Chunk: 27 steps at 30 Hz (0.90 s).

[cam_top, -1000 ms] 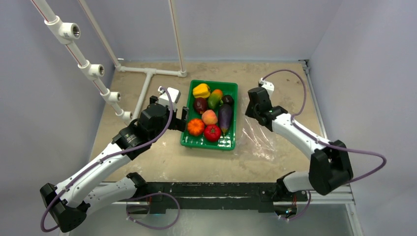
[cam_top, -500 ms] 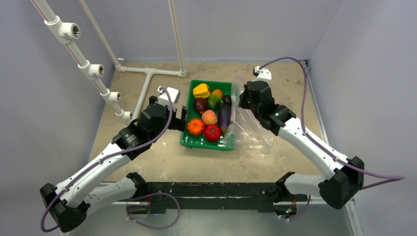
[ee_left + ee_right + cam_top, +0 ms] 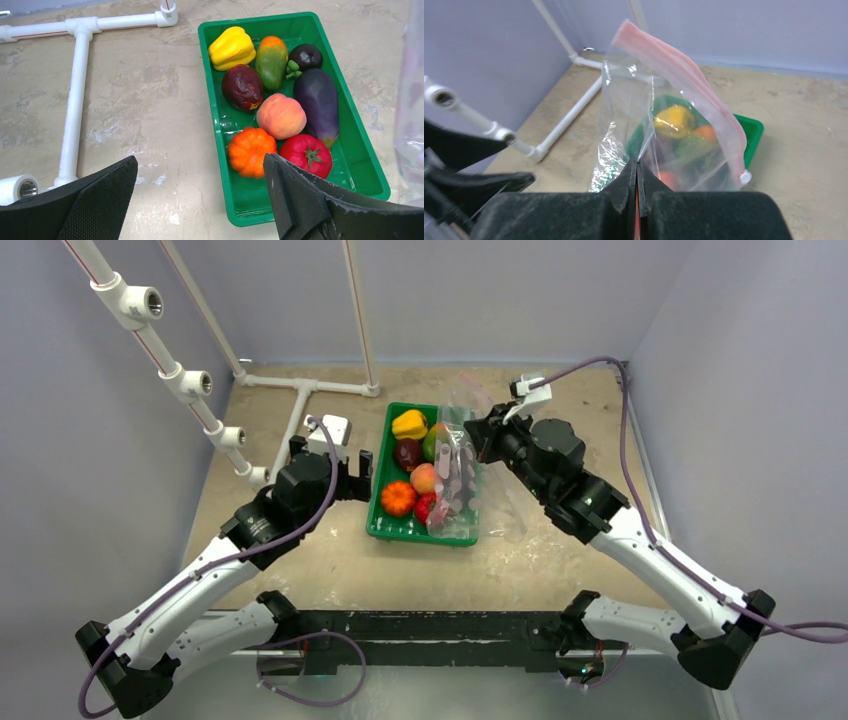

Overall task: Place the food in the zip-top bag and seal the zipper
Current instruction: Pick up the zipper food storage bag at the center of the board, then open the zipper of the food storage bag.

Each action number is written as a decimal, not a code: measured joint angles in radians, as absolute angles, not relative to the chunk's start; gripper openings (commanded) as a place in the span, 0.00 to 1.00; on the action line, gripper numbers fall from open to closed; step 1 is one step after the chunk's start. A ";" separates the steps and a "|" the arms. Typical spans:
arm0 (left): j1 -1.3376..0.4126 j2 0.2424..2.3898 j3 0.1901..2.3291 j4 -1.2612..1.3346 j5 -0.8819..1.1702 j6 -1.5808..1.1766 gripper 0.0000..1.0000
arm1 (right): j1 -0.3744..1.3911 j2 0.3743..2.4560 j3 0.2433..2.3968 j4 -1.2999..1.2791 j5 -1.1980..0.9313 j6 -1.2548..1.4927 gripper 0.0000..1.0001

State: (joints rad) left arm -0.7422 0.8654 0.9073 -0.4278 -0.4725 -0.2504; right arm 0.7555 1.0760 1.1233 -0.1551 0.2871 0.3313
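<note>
Scuffed tan worktop (image 3: 300,570) lay under both arms, with white pipework (image 3: 290,430) along its far left. The food (image 3: 280,116) all sat in the green tray (image 3: 260,18), none of it bagged.

My right end effector (image 3: 637,172) was pressed together on a fold of the zip-top bag (image 3: 452,465), pinching the clear film so the bag hung over the tray's right side with the zipper (image 3: 676,56) uppermost. I judged that hold was meant to keep the floppy mouth up and within reach of the food. I could not tell whether the zipper was parted.

My left end effector (image 3: 200,160) was spread wide and empty, hovering just left of the tray and facing it, well placed, I reckoned, either to take a piece or to catch the bag's free lip.
</note>
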 measured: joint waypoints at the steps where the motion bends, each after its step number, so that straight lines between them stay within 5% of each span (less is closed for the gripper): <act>1: -0.742 0.865 0.907 -0.428 -0.476 -0.251 0.94 | 0.761 1.059 1.113 -0.141 0.270 0.321 0.00; 27: -0.742 0.903 1.139 -0.697 -0.300 -0.412 0.82 | 0.799 0.876 0.822 0.113 -0.162 -0.017 0.00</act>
